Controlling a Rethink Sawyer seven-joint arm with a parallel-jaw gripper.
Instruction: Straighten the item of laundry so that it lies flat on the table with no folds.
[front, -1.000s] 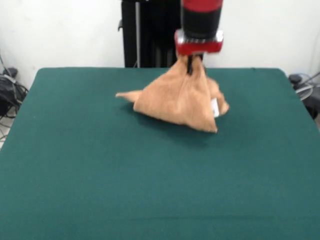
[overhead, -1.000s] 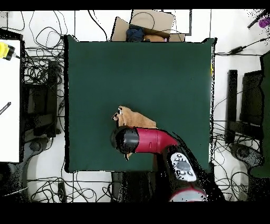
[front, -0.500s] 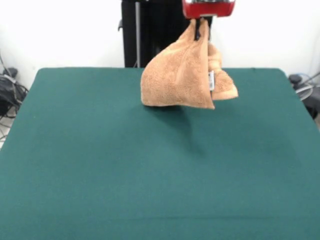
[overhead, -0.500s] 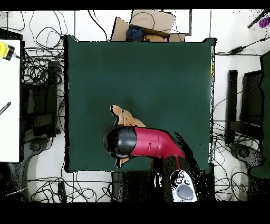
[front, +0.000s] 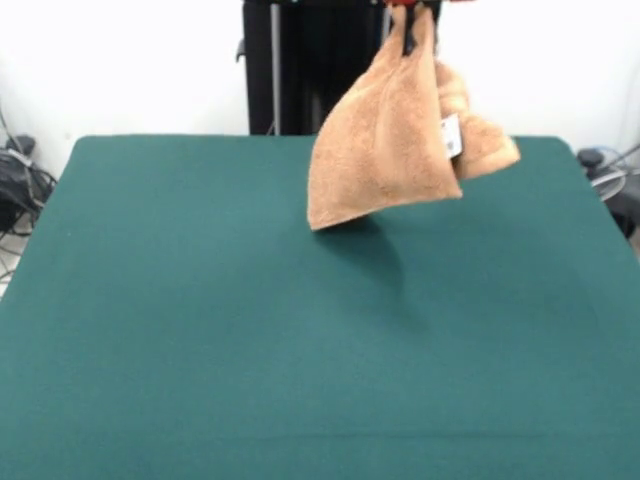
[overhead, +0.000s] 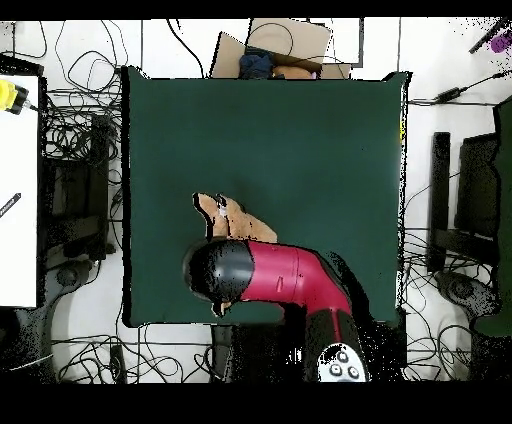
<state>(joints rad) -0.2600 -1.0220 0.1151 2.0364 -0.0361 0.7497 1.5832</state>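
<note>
From the front, the towel (front: 385, 150) was seen hanging above the tabletop (front: 200, 330), pinched at its top by the pincer (front: 408, 20) at the upper edge; it was bunched into a drooping cone, its lowest corner over a dark shadow; a white label (front: 451, 135) was shown on its side. From overhead, the red and black arm (overhead: 265, 275) was spread over the towel (overhead: 225, 215); only folded tan cloth was shown beside it.
</note>
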